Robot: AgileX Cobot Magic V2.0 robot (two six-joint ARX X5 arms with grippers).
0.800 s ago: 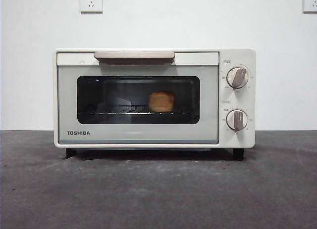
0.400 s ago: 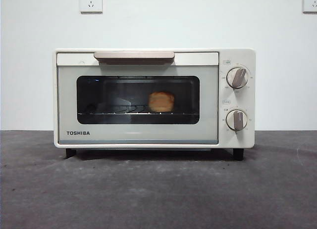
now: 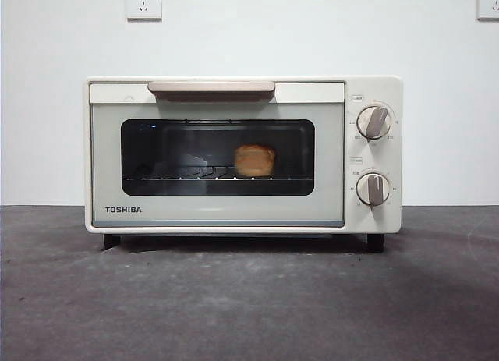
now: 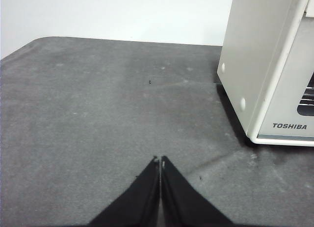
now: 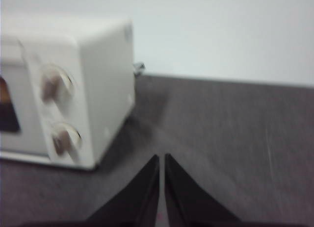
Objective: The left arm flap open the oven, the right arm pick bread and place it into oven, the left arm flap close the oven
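Note:
The cream-white TOSHIBA oven (image 3: 242,154) stands in the middle of the table with its door shut and its beige handle (image 3: 211,87) up at the top. The golden-brown bread (image 3: 254,160) sits on the rack inside, seen through the dark window. My left gripper (image 4: 159,161) is shut and empty, low over the table off the oven's left side (image 4: 255,65). My right gripper (image 5: 161,158) is shut and empty, off the oven's knob side (image 5: 68,89). Neither arm shows in the front view.
Two beige knobs (image 3: 373,122) sit on the oven's right panel. The dark grey table (image 3: 249,299) stretches in front of the oven. A white wall with two power sockets (image 3: 143,2) stands behind.

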